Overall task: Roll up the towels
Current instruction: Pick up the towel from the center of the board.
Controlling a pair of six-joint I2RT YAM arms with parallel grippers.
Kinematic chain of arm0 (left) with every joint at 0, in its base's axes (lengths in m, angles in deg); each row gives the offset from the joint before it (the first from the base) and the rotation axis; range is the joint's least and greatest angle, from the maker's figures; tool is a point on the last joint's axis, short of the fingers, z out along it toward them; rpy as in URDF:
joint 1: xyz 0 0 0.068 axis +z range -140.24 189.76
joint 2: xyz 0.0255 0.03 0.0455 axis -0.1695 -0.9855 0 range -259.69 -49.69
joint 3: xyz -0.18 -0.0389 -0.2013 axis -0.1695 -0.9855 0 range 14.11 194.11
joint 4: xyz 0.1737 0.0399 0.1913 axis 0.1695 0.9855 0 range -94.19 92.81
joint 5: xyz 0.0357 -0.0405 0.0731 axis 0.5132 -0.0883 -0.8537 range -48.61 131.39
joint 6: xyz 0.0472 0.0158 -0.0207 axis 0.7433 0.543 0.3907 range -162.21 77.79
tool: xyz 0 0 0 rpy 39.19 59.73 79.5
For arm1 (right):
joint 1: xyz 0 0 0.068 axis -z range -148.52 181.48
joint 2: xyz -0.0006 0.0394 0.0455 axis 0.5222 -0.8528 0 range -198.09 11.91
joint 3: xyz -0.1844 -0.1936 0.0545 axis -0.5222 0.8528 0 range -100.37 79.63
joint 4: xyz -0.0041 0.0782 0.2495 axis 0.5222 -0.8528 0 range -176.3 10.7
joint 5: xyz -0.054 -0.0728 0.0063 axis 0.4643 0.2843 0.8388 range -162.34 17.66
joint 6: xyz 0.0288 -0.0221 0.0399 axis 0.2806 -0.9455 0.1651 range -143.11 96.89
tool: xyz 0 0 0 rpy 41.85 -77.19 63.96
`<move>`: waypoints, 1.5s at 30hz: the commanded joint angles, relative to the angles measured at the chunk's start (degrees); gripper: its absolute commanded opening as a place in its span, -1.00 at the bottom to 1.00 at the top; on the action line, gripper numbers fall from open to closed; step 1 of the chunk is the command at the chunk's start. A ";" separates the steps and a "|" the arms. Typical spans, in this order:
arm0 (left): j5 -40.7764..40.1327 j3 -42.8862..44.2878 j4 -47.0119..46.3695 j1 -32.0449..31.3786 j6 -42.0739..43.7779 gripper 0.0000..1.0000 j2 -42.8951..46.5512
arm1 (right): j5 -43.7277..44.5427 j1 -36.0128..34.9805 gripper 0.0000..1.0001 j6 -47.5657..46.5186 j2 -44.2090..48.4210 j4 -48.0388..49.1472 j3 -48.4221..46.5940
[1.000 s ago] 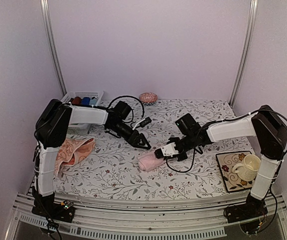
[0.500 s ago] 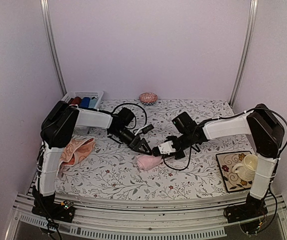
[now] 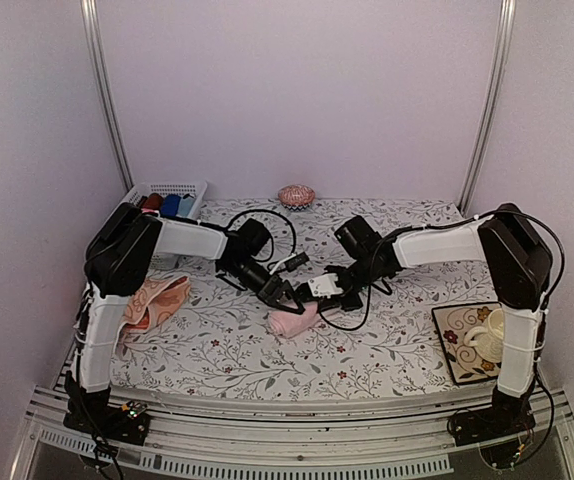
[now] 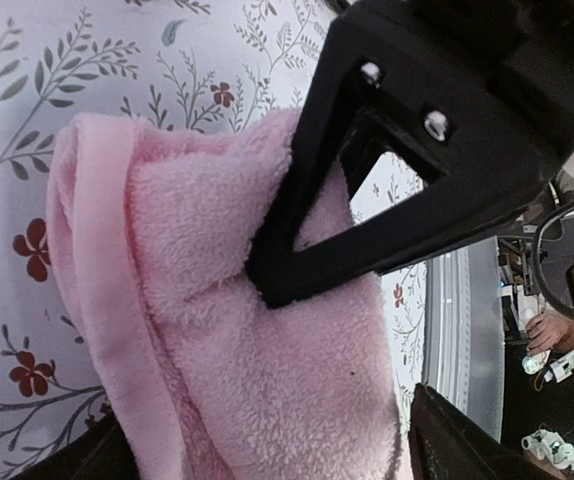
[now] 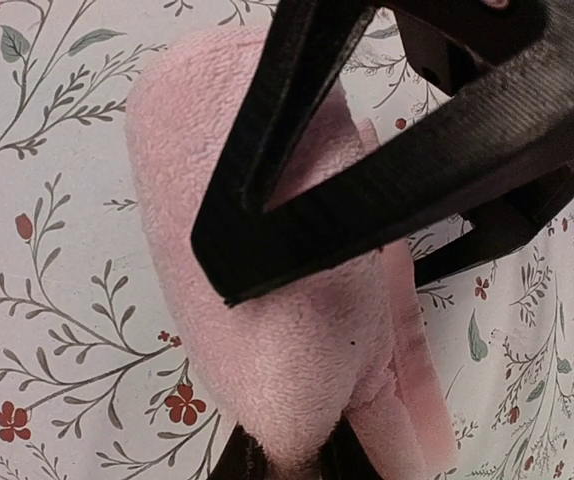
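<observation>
The plain pink towel (image 3: 295,319) lies as a thick roll on the floral cloth at mid-table. My left gripper (image 3: 279,297) is at its left end; in the left wrist view (image 4: 342,345) my right gripper's finger (image 4: 297,250) dents the pink towel (image 4: 217,330), which fills the gap between the jaws. My right gripper (image 3: 317,290) is shut on the towel's right end; in the right wrist view (image 5: 252,375) the pink towel (image 5: 297,340) is pinched between its fingers. The peach patterned towel (image 3: 149,303) lies crumpled at the left, beside the left arm.
A white basket (image 3: 189,188) with small coloured rolled cloths stands at the back left. A pink patterned round object (image 3: 296,195) sits at the back middle. A cream cup (image 3: 497,335) stands on a patterned square tile (image 3: 454,350) at the front right.
My left gripper has moved toward the front and down from above the cloth onto the pink towel. My right gripper has shifted left with the towel's end in it.
</observation>
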State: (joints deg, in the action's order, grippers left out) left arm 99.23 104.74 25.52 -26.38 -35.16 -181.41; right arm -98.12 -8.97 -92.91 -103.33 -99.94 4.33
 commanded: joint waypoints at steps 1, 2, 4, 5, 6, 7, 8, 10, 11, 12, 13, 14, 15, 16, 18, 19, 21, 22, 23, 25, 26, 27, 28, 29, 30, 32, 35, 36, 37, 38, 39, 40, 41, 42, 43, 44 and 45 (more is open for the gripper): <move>-0.54 1.29 4.34 -2.28 1.42 0.66 -3.15 | 0.65 0.84 -0.77 1.62 -3.50 -4.09 -2.72; -0.84 1.57 4.63 -2.37 1.58 0.62 -3.35 | 0.58 0.89 -0.77 1.74 -3.72 -4.51 -3.16; -1.44 1.97 5.06 -2.48 1.62 0.56 -3.45 | 0.42 0.98 -0.76 1.85 -4.00 -4.94 -3.87; -1.83 2.19 5.36 -2.60 1.71 0.50 -3.45 | 0.20 0.98 -0.76 1.86 -4.21 -5.17 -4.26; -2.40 2.43 5.54 -2.68 1.68 0.46 -3.51 | 0.05 0.94 -0.75 1.93 -4.50 -5.52 -4.72; -2.88 2.69 5.79 -2.73 1.80 0.43 -3.54 | -0.08 0.96 -0.75 2.11 -4.88 -5.90 -5.35; -3.08 3.04 6.21 -2.85 2.02 0.38 -3.73 | -0.20 0.96 -0.75 2.27 -5.31 -6.23 -5.93; -3.53 3.73 6.83 -3.00 2.20 0.29 -3.93 | -0.36 0.98 -0.71 2.76 -6.10 -6.86 -7.28; -3.79 4.07 7.07 -3.12 2.24 0.24 -3.98 | -0.48 0.98 -0.69 2.97 -6.44 -7.35 -7.88; -4.10 4.37 7.35 -3.25 2.32 0.14 -4.06 | -0.53 0.98 -0.68 3.13 -6.75 -7.70 -8.43; -4.53 4.70 7.62 -3.36 2.38 0.06 -4.13 | -0.66 0.99 -0.67 3.30 -7.01 -8.11 -8.98; -4.88 5.11 7.90 -3.52 2.53 -0.01 -4.16 | -0.67 0.97 -0.66 3.39 -7.20 -8.32 -9.39; -5.26 5.49 8.18 -3.64 2.60 -0.06 -4.23 | -0.55 0.98 -0.65 3.52 -7.38 -8.40 -9.72; -5.47 5.76 8.29 -3.71 2.59 -0.10 -4.20 | -0.32 0.98 -0.65 3.74 -7.57 -8.49 -10.03; -5.55 6.43 8.53 -3.84 2.59 -0.22 -4.24 | 0.00 0.98 -0.64 4.01 -7.92 -8.70 -10.60; -5.55 6.81 8.67 -3.84 2.57 -0.30 -4.18 | 0.10 0.98 -0.64 4.12 -8.04 -8.59 -10.83; -5.47 7.26 8.97 -3.89 2.57 -0.54 -4.20 | 0.68 0.96 -0.59 4.55 -7.95 -8.38 -11.03; -5.37 7.46 9.11 -3.81 2.60 -0.66 -4.10 | 1.20 1.06 -0.51 4.77 -7.74 -8.15 -11.08; -5.36 7.46 9.13 -3.84 2.57 -0.74 -3.84 | 1.59 1.11 -0.46 5.18 -7.35 -7.95 -11.09; -4.97 7.08 9.13 -3.62 2.26 -0.94 -3.52 | 1.72 1.44 -0.32 6.16 -6.04 -7.42 -10.82; -4.80 6.99 9.02 -3.45 2.15 -1.00 -3.40 | 1.93 1.73 -0.23 6.79 -5.14 -7.12 -10.63; -4.64 6.74 8.78 -3.31 1.78 -1.00 -3.17 | 1.84 2.12 -0.12 7.31 -4.14 -6.82 -10.46; -4.41 6.33 8.33 -3.05 1.38 -1.00 -2.86 | 1.84 2.49 0.00 8.43 -2.79 -6.07 -10.02; -4.22 5.91 7.81 -2.75 0.83 -1.00 -2.51 | 2.03 2.89 0.09 9.26 -1.49 -5.50 -9.61; -3.92 5.34 6.76 -2.46 0.14 -1.00 -2.11 | 2.09 3.21 0.16 10.31 -0.50 -5.50 -9.44; -3.65 4.21 4.93 -1.80 -1.41 -1.00 -1.06 | 2.95 3.82 0.27 12.12 1.56 -5.51 -9.48; -4.24 2.39 1.64 -0.35 -4.22 -1.00 1.46 | 3.27 4.99 0.45 16.68 5.12 -5.72 -10.07; -4.76 1.89 0.52 0.31 -5.26 -1.00 2.34 | 2.69 5.61 0.57 18.11 6.71 -5.72 -10.04; -5.33 1.49 -0.38 1.25 -6.30 -1.00 3.26 | 2.29 6.14 0.99 20.02 8.79 -5.60 -10.03; -6.47 1.44 -0.74 1.92 -7.01 -1.00 4.17 | 2.42 6.64 0.98 22.40 10.40 -5.32 -9.80; -7.86 1.47 -0.79 2.56 -7.37 -1.00 5.07 | 3.06 7.07 0.98 23.83 12.12 -4.83 -9.43; -9.16 1.68 -0.80 3.31 -7.78 -1.00 6.01 | 3.64 7.46 0.98 25.60 13.79 -4.63 -8.96; -10.72 1.75 -0.92 4.20 -8.37 -1.00 7.06 | 3.95 7.67 0.98 26.84 15.47 -4.55 -8.33; -11.99 1.80 -0.97 5.14 -8.97 -1.00 8.08 | 4.36 7.74 0.98 27.31 17.14 -4.39 -7.57; -13.10 1.81 -1.02 6.16 -9.44 -1.00 9.35 | 4.87 7.87 0.98 27.97 18.63 -4.14 -6.65; -14.44 1.74 -1.03 7.17 -9.85 -1.00 10.59 | 5.77 7.99 0.98 28.43 20.07 -3.71 -5.78; -15.81 1.74 -0.99 8.22 -10.22 -1.00 11.88 | 6.79 8.01 0.98 29.25 21.31 -3.22 -4.73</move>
State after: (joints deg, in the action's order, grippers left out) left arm 88.91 106.38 27.01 -22.60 -42.49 -176.60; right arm -94.19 -1.01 -69.52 -87.02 -104.79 -4.00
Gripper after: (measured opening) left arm 0.129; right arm 0.989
